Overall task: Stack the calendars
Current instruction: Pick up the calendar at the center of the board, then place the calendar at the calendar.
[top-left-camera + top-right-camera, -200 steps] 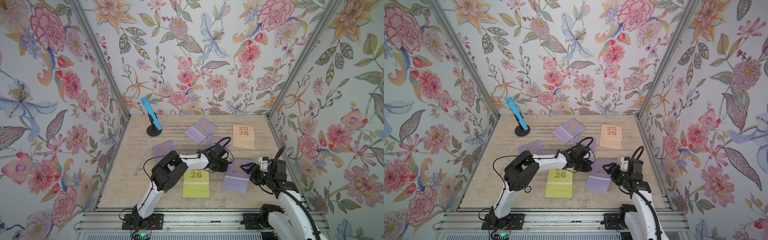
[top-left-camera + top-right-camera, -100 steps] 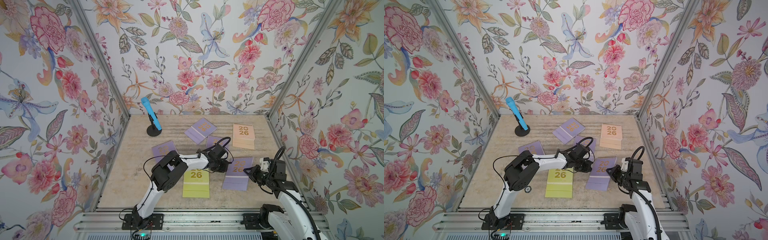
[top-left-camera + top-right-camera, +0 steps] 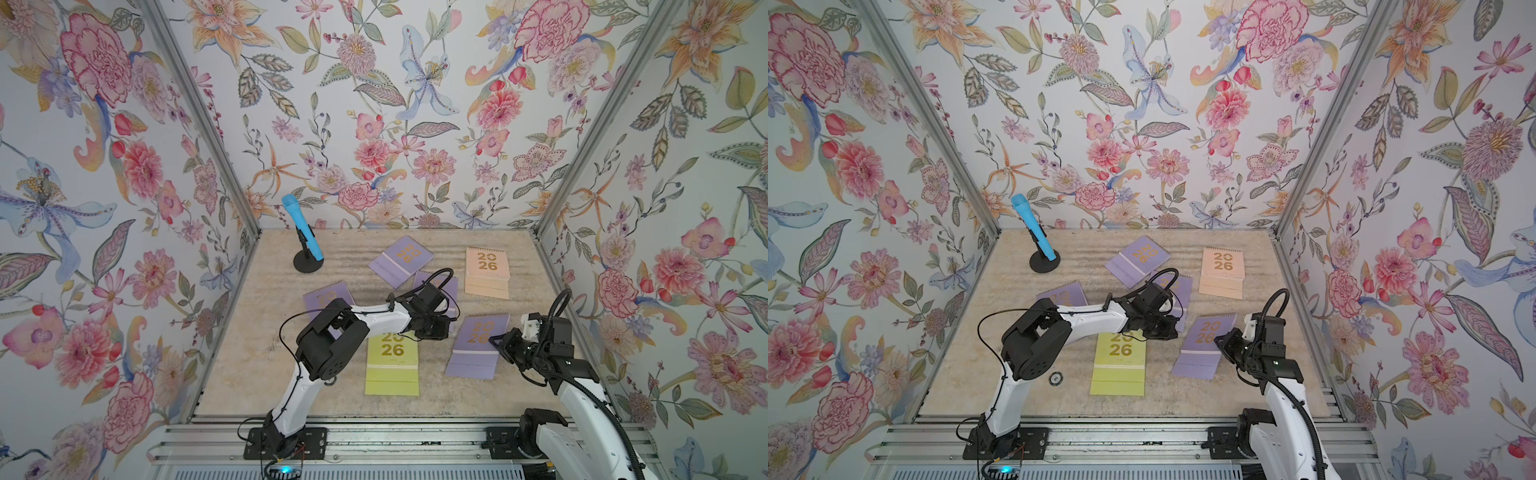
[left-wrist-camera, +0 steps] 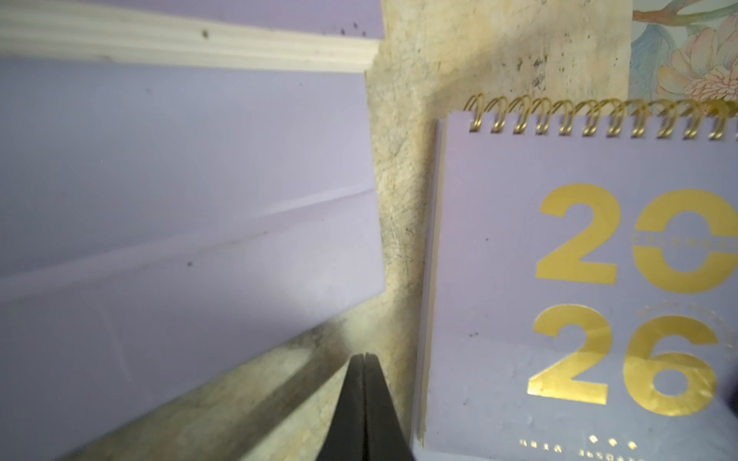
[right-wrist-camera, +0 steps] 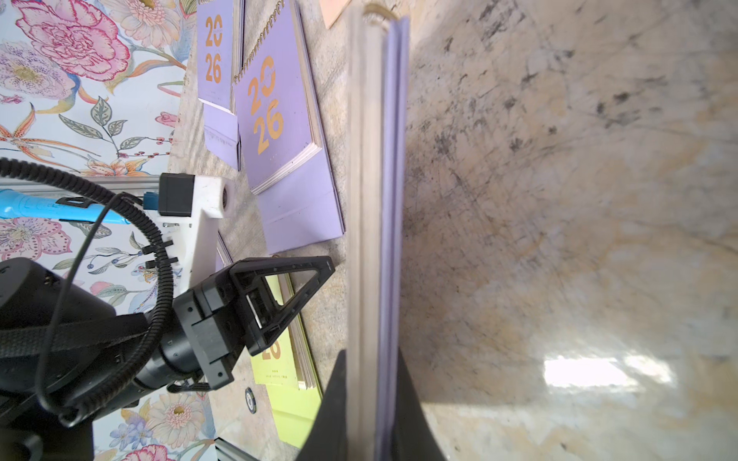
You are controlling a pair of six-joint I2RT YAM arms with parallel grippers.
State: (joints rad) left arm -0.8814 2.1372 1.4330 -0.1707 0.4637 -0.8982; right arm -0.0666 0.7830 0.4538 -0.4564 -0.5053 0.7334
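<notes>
Grips the lavender calendar (image 3: pixel 478 347) at the front right of the table (image 3: pixel 332 257) by its edge with the right tool (image 3: pixel 496 341); holds the left tool (image 3: pixel 440 326) closed, empty, just beside it

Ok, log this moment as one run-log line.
phase: grasp | right gripper: shut on lavender calendar edge | left gripper: shut, empty | yellow-green calendar: lying flat
</notes>
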